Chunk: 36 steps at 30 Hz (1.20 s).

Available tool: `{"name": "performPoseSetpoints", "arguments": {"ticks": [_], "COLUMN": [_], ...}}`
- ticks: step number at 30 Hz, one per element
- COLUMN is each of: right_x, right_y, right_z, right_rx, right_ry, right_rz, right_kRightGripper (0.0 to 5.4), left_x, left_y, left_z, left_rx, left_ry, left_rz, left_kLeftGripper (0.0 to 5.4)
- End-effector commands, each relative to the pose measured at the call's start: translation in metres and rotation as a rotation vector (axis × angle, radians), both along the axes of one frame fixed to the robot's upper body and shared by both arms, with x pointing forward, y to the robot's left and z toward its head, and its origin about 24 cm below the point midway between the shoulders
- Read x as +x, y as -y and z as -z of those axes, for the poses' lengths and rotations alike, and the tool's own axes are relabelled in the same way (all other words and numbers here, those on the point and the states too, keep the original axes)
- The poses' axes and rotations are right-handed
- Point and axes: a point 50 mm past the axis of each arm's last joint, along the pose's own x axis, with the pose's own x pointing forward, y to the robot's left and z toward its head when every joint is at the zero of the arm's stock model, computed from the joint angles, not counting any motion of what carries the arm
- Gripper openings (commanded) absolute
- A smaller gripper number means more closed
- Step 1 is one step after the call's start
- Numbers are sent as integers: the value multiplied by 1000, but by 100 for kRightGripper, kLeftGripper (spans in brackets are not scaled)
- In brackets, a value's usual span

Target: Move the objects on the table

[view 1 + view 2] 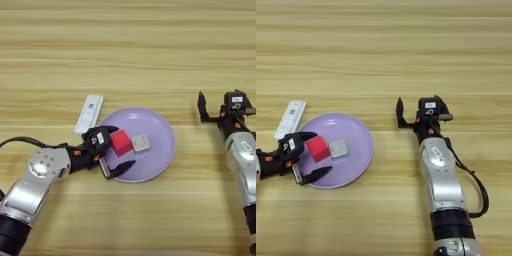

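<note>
A round lilac plate [161,150] lies on the light-wood table [128,50] at centre left. On it rest a small red cube [120,142] and, just to its right, a pale-grey square block [140,143]. My left gripper [116,150] reaches onto the plate's left side and stands open. One black finger is at the cube's upper left and the other lies well below the cube. A long white stick [89,114] lies on the table just past the plate's upper-left rim. My right gripper [421,112] hovers open over bare wood right of the plate, holding nothing.
The left forearm [42,175] crosses the near-left part of the table. The right forearm [443,185] runs up from the near edge. Bare wood stretches across the far half.
</note>
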Motion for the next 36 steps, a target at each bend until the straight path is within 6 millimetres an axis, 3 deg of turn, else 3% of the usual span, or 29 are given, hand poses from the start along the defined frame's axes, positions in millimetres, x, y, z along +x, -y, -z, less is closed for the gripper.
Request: {"name": "performPoseSetpoints", "arguments": {"ticks": [1,10,32,36], "right_x": [3,3,2,2], "right_y": [0,-1,0,1], "right_z": [-5,-5,-5,-4], "right_rx": [-2,-3,-6,-6], "right_ry": [5,6,5,4], "right_rz": [-2,-3,0,-1], "right_kRightGripper": [540,540,540,540], "left_x": [2,5,9,10], "left_y": [-4,-4,1,2], "left_z": [1,-1,-1,-2], "left_rx": [25,18,-20,-45], "left_ry": [-10,-5,2,7], "left_rz": [-13,-26,-53,-69], "left_kLeftGripper": [537,478,245,234]}}
